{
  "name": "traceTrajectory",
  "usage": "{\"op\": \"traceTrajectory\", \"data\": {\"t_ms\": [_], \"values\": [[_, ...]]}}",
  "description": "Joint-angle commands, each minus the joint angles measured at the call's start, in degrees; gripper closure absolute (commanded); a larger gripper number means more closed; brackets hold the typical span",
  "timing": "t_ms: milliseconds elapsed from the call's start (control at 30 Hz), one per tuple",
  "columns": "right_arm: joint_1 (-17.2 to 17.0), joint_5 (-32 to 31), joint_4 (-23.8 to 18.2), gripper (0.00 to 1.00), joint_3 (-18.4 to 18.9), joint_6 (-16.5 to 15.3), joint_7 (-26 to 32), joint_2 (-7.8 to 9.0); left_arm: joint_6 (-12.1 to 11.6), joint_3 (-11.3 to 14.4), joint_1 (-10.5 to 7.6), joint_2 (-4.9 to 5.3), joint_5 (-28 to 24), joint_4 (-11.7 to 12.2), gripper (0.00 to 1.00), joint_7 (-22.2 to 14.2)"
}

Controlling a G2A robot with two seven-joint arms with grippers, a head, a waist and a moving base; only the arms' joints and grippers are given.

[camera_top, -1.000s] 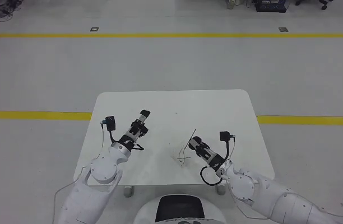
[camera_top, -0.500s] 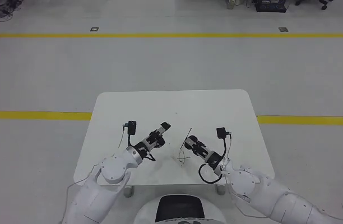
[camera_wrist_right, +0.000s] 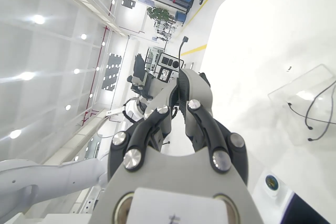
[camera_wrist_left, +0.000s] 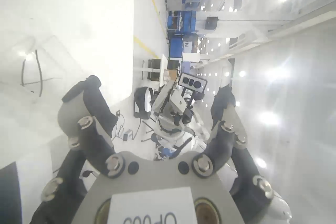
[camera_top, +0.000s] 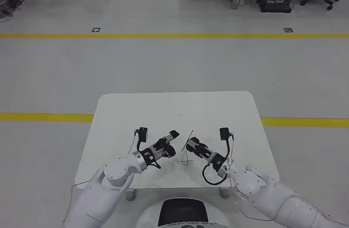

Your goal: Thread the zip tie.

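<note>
The right gripper (camera_top: 190, 146) is clamped on the zip tie (camera_top: 193, 138), whose long axis stands out of the closed fingers and slants away from the robot toward the far edge of the table (camera_top: 220, 114), with the head end free. The left gripper (camera_top: 172, 135), jaws wide apart and empty, hangs just beside the tie on its left, so it seems best placed to take that free end
</note>
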Motion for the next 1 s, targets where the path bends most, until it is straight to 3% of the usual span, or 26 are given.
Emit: {"op": "traceTrajectory", "data": {"t_ms": [0,100,167,500,767,900,967], "values": [[-1.0,1.1,0.8,1.0,1.9,0.0,1.9,-0.56,-0.1,0.7,-0.63,-0.11,-2.1,0.6,0.0,-1.6],[-2.4,2.1,1.5,1.0,4.3,0.0,4.3,-1.66,-0.4,1.4,-1.48,-0.2,-3.9,1.3,0.0,-2.6],[-2.7,2.5,1.9,1.0,5.3,0.0,5.7,-2.15,-1.9,1.7,-1.94,-0.21,-3.8,1.0,0.0,-3.1],[-2.9,2.4,1.8,1.0,5.5,0.1,5.7,-2.33,-2.5,1.8,-2.03,-0.22,-3.2,1.0,0.0,-1.9],[-3.7,3.4,1.9,1.0,7.4,0.0,6.2,-4.29,-7.8,3.6,-2.15,-0.66,-5.9,1.9,0.0,0.2],[-4.6,2.4,2.2,1.0,9.4,0.0,5.5,-5.39,-12.7,4.2,-2.17,-0.89,-6.5,1.9,0.0,2.0],[-4.6,2.4,2.2,1.0,9.4,0.0,5.5,-5.39,-13.1,4.2,-2.15,-0.89,-6.5,1.9,0.0,2.2]]}}
